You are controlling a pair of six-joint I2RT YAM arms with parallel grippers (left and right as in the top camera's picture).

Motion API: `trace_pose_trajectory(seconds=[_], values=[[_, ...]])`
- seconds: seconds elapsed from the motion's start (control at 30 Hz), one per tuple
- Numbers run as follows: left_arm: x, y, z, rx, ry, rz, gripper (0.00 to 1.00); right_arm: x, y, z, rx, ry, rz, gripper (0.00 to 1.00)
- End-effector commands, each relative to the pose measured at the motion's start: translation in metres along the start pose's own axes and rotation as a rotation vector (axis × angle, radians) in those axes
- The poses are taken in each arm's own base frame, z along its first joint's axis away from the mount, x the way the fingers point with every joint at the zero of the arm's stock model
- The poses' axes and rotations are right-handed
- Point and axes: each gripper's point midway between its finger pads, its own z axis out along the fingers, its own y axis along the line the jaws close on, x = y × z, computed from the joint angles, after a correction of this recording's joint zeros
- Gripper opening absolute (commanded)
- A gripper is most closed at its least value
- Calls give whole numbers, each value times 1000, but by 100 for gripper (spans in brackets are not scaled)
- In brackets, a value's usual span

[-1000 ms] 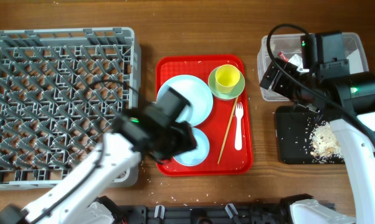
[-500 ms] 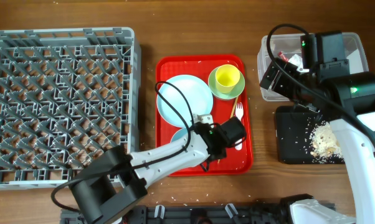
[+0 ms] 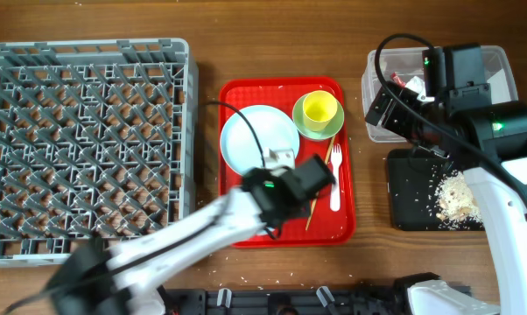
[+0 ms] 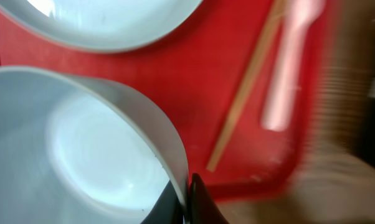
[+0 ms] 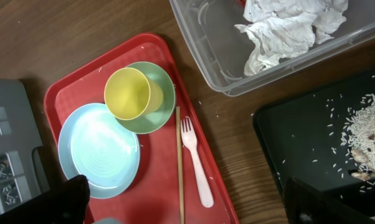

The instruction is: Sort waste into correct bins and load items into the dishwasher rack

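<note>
While the left gripper (image 4: 189, 194) pinches the bowl (image 4: 81, 143) rim, chopsticks (image 4: 243, 93) slant up-right of its jaws; right gripper (image 5: 197, 202) gapes.

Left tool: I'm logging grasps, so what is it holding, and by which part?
The bowl, pinched at its rim by the left tool.

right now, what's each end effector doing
Left end effector: closed on the rim of the pale blue-white bowl.
Right end effector: open, holding nothing.
</note>
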Motion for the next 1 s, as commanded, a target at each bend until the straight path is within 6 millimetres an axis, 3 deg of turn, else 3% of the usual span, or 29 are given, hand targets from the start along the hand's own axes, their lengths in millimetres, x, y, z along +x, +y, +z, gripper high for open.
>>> trace_pose_trajectory(seconds=[0.0, 0.07, 0.13, 0.2, 0.23, 0.27, 0.3, 0.4, 0.47, 0.6, 0.77, 0.83, 0.93, 0.97], values=[[-54, 4, -89, 244, -152, 93, 4, -4, -2, -1, 15, -14, -11, 100], [-82, 30, -120, 283, -253, 82, 4, -3, -2, -1, 15, -14, -11, 99], [-114, 73, -152, 318, -359, -4, 4, -3, -2, -1, 15, -14, -11, 100], [-137, 110, -168, 343, -419, -42, 4, -3, -2, -1, 16, -14, -11, 100], [-145, 123, -171, 354, -435, -61, 4, -4, -2, -1, 15, -14, -11, 100], [-167, 160, -173, 363, -470, -159, 4, -4, -2, -1, 15, -14, -11, 100], [-180, 181, -173, 370, -489, -219, 4, -4, -2, -1, 15, -14, -11, 100], [-206, 210, -172, 499, -507, -291, 4, -3, -2, -1, 15, -14, -11, 100], [-225, 224, -174, 725, -498, -291, 4, -4, -2, -1, 15, -15, -11, 100], [-243, 264, -147, 887, -463, -351, 4, -3, -2, -1, 16, -14, -11, 100], [-243, 323, -102, 998, -404, -521, 4, -4, -2, -1, 15, -14, -11, 100], [-236, 340, -97, 1055, -385, -599, 4, -3, -2, -1, 16, -14, -11, 100], [-226, 356, -98, 1060, -372, -693, 18, -4, -2, -1, 15, -14, -11, 100], [-223, 361, -99, 1061, -369, -723, 18, -4, -2, -1, 15, -14, -11, 100]])
